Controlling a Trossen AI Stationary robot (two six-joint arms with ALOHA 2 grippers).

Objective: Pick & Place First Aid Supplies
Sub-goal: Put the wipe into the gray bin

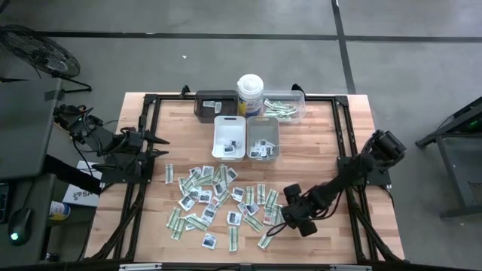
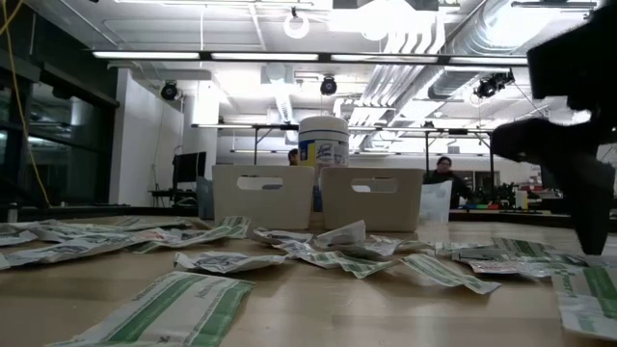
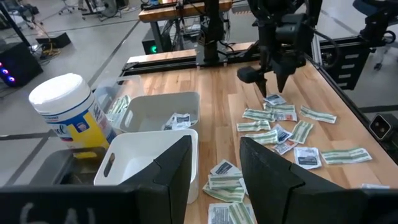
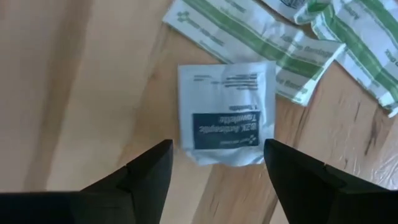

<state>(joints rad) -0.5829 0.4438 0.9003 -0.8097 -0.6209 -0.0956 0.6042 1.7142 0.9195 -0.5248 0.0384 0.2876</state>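
Note:
The first aid supplies (image 1: 215, 197), white sachets and green-and-white strips, lie scattered flat on the wooden table's near half. My right gripper (image 1: 280, 220) points down over the right end of the scatter. In the right wrist view it (image 4: 217, 168) is open, with one finger on each side of a white sachet with a dark blue label (image 4: 227, 118) that lies flat on the wood. My left gripper (image 1: 160, 144) waits open and empty above the table's left edge; its fingers (image 3: 180, 168) frame bare wood and packets.
A white tray (image 1: 230, 138) and a grey tray (image 1: 263, 139) stand side by side at mid-table, each with a few packets. Behind them are a dark tray (image 1: 213, 105), a white canister (image 1: 250, 94) and a clear tray (image 1: 285, 105) of strips. Green strips (image 4: 261, 37) lie just beyond the sachet.

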